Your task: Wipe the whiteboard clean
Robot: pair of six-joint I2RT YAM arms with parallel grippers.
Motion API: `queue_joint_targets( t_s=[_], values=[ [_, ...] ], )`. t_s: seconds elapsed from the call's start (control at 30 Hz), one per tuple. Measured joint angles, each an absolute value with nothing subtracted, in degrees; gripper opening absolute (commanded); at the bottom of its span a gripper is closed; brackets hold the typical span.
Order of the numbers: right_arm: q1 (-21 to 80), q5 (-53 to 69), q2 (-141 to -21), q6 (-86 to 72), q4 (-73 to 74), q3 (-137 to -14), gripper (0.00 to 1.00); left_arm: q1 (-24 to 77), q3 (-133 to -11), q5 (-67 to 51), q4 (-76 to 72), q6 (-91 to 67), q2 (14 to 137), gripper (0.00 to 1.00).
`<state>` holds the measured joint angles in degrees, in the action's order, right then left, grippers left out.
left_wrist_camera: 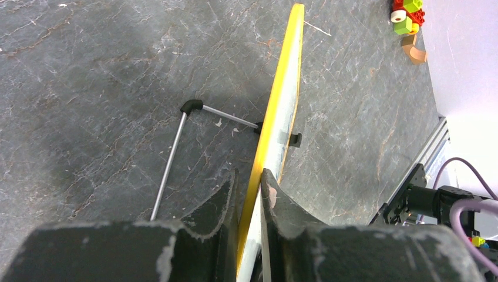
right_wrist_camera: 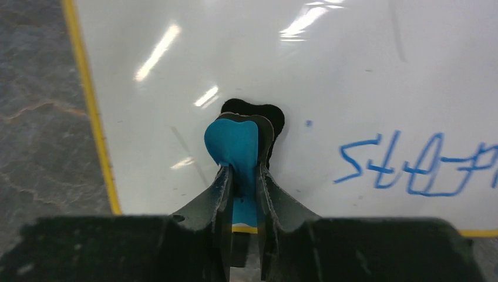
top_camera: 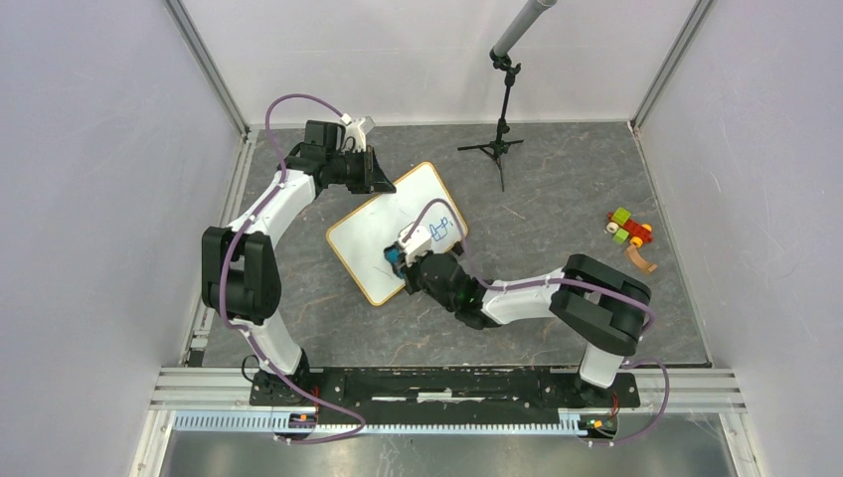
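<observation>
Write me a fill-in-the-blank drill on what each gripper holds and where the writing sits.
1. The right gripper is shut on a ____ eraser.
2. The left gripper is shut on the whiteboard's ____ frame.
3. In the right wrist view, the writing lies to the eraser's ____.

Missing words: blue; yellow; right.
</observation>
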<state>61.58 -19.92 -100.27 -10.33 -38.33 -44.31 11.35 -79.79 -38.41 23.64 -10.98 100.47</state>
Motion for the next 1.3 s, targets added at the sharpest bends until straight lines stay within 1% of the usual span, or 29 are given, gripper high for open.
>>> queue_joint_targets(
  t_s=[0.1, 0.2, 0.4, 0.57, 0.7, 0.8, 0.93, 1.1, 1.2, 1.3],
  values=[
    [64.23, -18.46, -101.34, -8.73, -40.05, -45.12, 0.22, 11.35, -79.81, -38.41, 23.68, -10.98, 100.47, 0.02],
    [64.45, -17.82, -101.38, -9.13, -42.11, -44.21, 0.22, 11.35, -79.83, -38.46, 23.73, -10.98, 100.47, 0.02],
    [59.53, -16.53, -100.79, -13.30, -47.44, -38.96, 0.22, 11.38, -79.88, -38.44, 23.49, -10.98, 100.47, 0.02],
    [54.43, -17.50, -98.26, -15.64, -46.85, -36.40, 0.22, 11.40, -79.88, -38.48, 23.49, -11.00, 100.47, 0.02],
    [53.15, -18.55, -97.58, -15.70, -44.84, -36.69, 0.22, 11.44, -79.88, -38.50, 23.49, -11.00, 100.47, 0.02],
    [54.94, -19.94, -97.93, -14.76, -42.61, -38.44, 0.22, 11.44, -79.88, -38.48, 23.59, -10.98, 100.47, 0.02],
    [59.42, -23.51, -100.79, -9.93, -37.82, -45.91, 0.22, 11.29, -79.88, -38.02, 23.88, -10.26, 100.47, 0.02],
    [64.97, -21.56, -103.63, -6.48, -35.42, -54.28, 0.21, 11.33, -79.88, -38.09, 24.08, -10.11, 100.47, 0.02],
    [64.90, -20.08, -103.94, -6.44, -34.85, -55.48, 0.22, 11.38, -80.05, -38.04, 24.32, -10.11, 100.47, 0.02],
    [61.71, -17.45, -103.48, -8.99, -35.38, -54.35, 0.21, 11.44, -80.09, -37.89, 24.08, -10.04, 100.47, 0.02]
  ],
)
